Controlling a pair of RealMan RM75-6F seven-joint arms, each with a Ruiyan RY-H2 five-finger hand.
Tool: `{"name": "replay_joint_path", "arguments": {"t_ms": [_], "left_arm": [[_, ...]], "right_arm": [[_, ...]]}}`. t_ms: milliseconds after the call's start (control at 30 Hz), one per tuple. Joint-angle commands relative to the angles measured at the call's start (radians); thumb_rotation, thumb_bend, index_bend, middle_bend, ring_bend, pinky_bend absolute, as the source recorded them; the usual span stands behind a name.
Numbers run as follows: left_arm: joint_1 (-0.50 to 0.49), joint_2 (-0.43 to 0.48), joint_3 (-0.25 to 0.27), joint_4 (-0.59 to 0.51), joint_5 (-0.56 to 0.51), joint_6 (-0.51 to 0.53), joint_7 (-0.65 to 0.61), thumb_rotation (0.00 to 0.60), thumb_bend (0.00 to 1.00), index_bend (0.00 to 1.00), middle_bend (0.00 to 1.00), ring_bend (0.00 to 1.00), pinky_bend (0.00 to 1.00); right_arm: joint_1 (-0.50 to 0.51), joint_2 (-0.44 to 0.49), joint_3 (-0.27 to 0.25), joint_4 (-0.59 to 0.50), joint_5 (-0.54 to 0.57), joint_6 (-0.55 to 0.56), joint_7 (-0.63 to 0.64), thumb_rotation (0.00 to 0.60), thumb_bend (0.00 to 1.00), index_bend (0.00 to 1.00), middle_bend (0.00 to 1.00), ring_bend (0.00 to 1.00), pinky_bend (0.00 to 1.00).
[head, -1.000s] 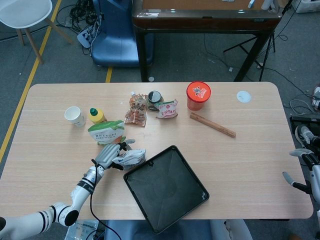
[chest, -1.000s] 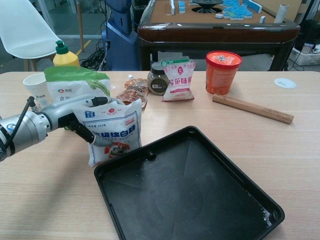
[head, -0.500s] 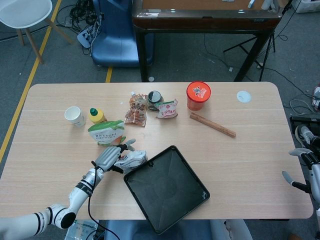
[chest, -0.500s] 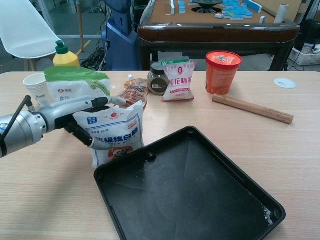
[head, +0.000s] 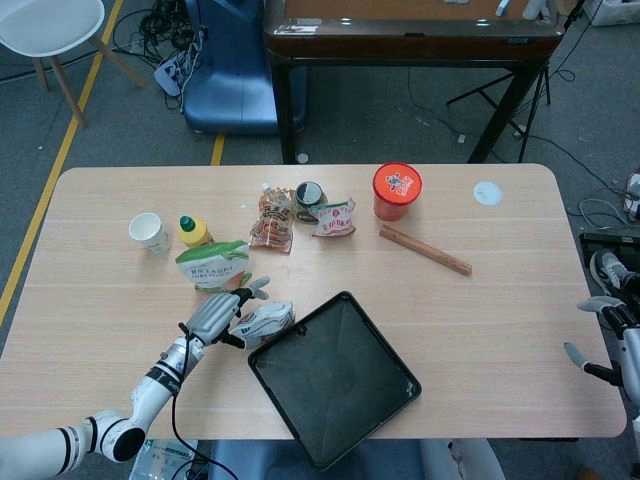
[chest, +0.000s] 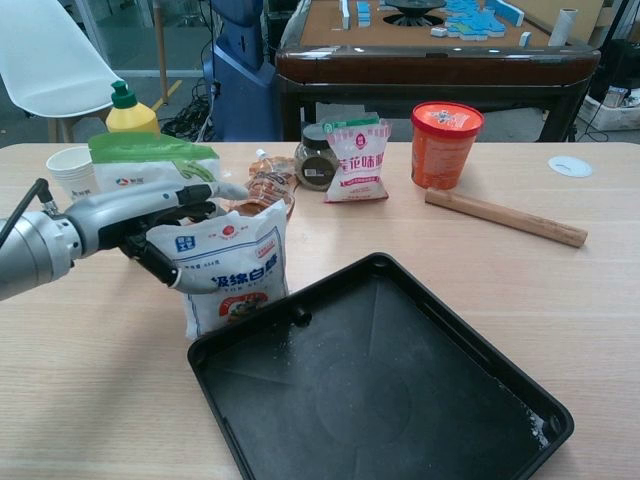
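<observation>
White sugar bag (chest: 232, 265): standing upright by left hand (chest: 165, 225) beside black tray (chest: 400, 400). Step: releasing. Next, likely: left hand moves away. Right hand (head: 600, 335): empty.

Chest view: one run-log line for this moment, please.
left hand: open, leaving white sugar bag upright on table | black tray: empty, beside bag | right hand: off table edge, holds nothing

light: bright, even, overhead | shadows: soft | focus: sharp | edges: mildly distorted
</observation>
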Motion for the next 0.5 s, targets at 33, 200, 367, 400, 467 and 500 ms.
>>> {"name": "replay_joint_path", "arguments": {"t_ms": [33,200,367,400,467,500], "left_arm": [[0.005,0.016,-0.001,-0.02,0.003,0.01,-0.002,0.6,0.18,0.04,0.21,0.2,0.4],[0.014,0.051,0.005,-0.069,0.014,0.025,0.002,0.6,0.18,0.04,0.21,0.19,0.39],[0.023,0.08,0.01,-0.113,0.033,0.045,0.002,0.6,0.18,0.04,0.21,0.19,0.39],[0.024,0.089,0.011,-0.123,0.037,0.049,0.004,0.6,0.18,0.04,0.21,0.19,0.39],[0.024,0.104,0.01,-0.137,0.037,0.05,0.008,0.6,0.18,0.03,0.2,0.19,0.39],[0.023,0.113,0.009,-0.146,0.034,0.048,0.01,0.6,0.18,0.03,0.2,0.18,0.38]], "right_arm": [[0.0,-0.001,0.0,0.004,0.0,0.0,0.003,0.6,0.19,0.36,0.34,0.17,0.17],[0.0,-0.004,0.0,0.011,0.001,0.0,0.01,0.6,0.19,0.36,0.34,0.17,0.17],[0.0,-0.005,0.0,0.015,0.002,-0.001,0.014,0.6,0.19,0.36,0.34,0.17,0.17],[0.0,-0.005,0.0,0.016,0.002,-0.001,0.015,0.6,0.19,0.36,0.34,0.17,0.17],[0.0,-0.006,0.0,0.018,0.002,-0.001,0.016,0.6,0.19,0.36,0.34,0.17,0.17],[0.001,-0.007,0.0,0.019,0.002,-0.002,0.017,0.6,0.19,0.36,0.34,0.17,0.17]]}}
